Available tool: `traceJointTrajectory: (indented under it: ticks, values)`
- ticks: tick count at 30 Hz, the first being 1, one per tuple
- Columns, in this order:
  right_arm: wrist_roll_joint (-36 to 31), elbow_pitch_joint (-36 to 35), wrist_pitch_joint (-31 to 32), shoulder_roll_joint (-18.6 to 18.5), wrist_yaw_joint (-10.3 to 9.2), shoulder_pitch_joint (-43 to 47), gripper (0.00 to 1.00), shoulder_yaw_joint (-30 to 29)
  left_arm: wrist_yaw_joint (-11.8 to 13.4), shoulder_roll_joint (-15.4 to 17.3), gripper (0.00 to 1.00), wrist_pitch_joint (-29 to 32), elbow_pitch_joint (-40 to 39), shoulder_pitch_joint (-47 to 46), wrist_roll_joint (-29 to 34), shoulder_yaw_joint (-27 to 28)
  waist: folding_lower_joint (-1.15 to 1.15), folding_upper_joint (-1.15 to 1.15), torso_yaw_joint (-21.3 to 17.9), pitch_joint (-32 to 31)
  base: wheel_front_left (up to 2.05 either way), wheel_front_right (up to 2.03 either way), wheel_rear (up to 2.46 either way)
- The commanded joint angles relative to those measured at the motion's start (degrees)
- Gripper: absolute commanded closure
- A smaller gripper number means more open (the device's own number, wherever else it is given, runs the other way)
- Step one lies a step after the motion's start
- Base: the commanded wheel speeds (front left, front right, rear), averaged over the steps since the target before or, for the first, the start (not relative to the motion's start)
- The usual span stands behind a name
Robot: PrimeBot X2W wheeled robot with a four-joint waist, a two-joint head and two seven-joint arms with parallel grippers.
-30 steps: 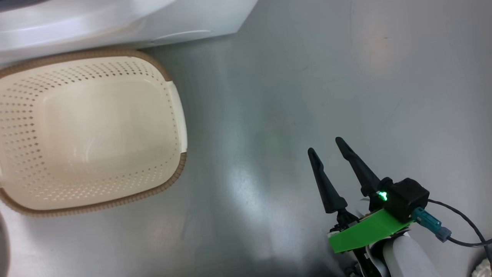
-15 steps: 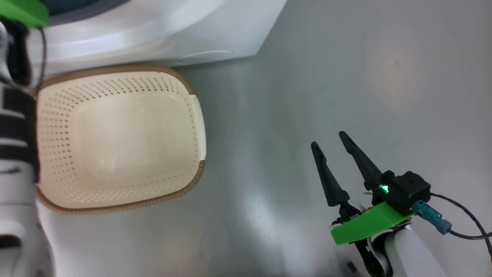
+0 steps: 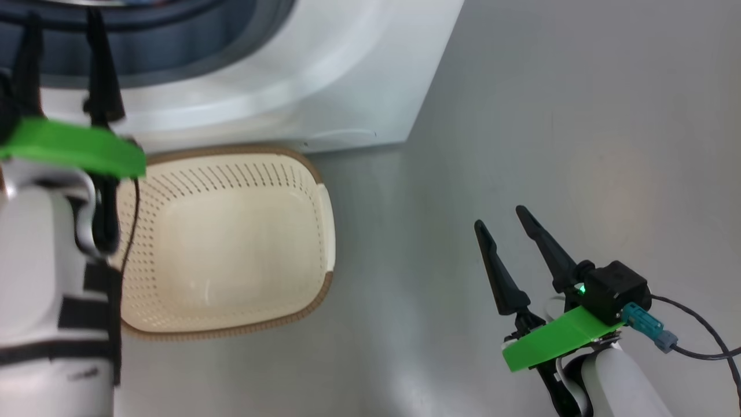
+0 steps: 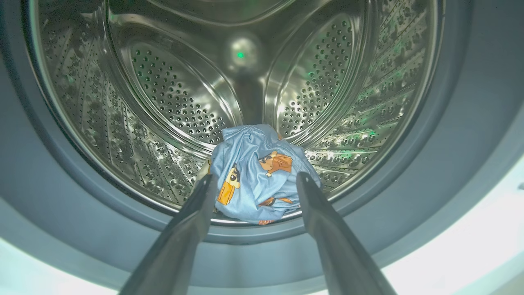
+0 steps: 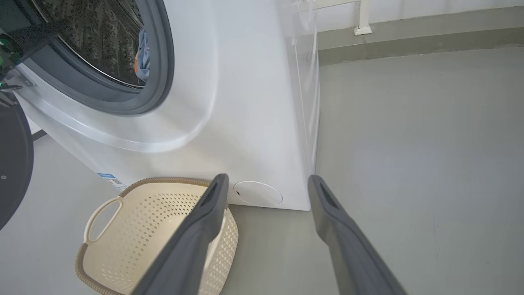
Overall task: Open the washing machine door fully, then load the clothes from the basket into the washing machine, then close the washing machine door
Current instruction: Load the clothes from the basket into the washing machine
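The washing machine (image 3: 324, 75) stands white at the top of the head view, its opening uncovered. Light blue printed clothes (image 4: 258, 172) lie at the front bottom of the steel drum (image 4: 172, 90) and also peek past the gasket as clothes (image 5: 142, 53). My left gripper (image 3: 62, 16) is open at the opening. In the left wrist view the left gripper (image 4: 256, 177) frames the clothes with nothing held. The basket (image 3: 231, 249) sits empty on the floor against the machine. My right gripper (image 3: 499, 217) hangs open over bare floor to the right. The black door (image 5: 12, 164) stands swung open at the left.
Grey floor (image 3: 550, 116) stretches to the right of the machine. A round service flap (image 5: 258, 193) and a small blue label (image 5: 107, 176) mark the machine's lower front. A wall skirting with a white post foot (image 5: 362, 28) runs behind.
The head camera has swung up toward the machine, so the basket sits lower and further right in the picture. My left arm has come into it, fingers at the opening. The right gripper has risen a little.
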Motion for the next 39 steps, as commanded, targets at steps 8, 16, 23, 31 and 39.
traceJointTrajectory:
  ticks: [8,16,23,31,39]
  values:
    - [-1.12,-0.02,-0.68,0.27,0.1,4.05,0.0,0.51,-0.13,1.65,0.0,-0.3,-10.71,13.67,1.2,2.75,0.0,0.0,1.95,-11.99,0.0,0.0,0.0]
    - [-2.14,-0.52,-0.68,-0.06,0.1,6.08,0.0,0.02,-0.05,-0.05,0.0,-0.3,-18.14,24.34,2.1,5.42,0.0,0.0,2.98,-17.12,0.0,0.0,0.0]
    - [-2.58,-1.01,-0.68,-0.69,0.1,7.61,0.0,0.14,-0.07,-1.51,0.0,-0.3,-24.65,32.87,2.66,6.65,0.0,0.0,3.29,-19.74,0.0,0.0,0.0]
    - [-2.91,-1.39,-0.68,-0.93,0.1,9.59,0.0,0.43,0.13,-2.54,0.0,-0.3,-28.3,41.06,3.5,7.85,0.0,0.0,3.07,-22.64,0.0,0.0,0.0]
    - [-3.91,-2.77,-0.68,-1.23,0.1,11.36,0.0,0.28,1.61,-3.25,0.0,-0.3,-34.31,50.74,5.25,7.36,0.0,0.0,2.23,-24.95,0.0,0.0,0.0]
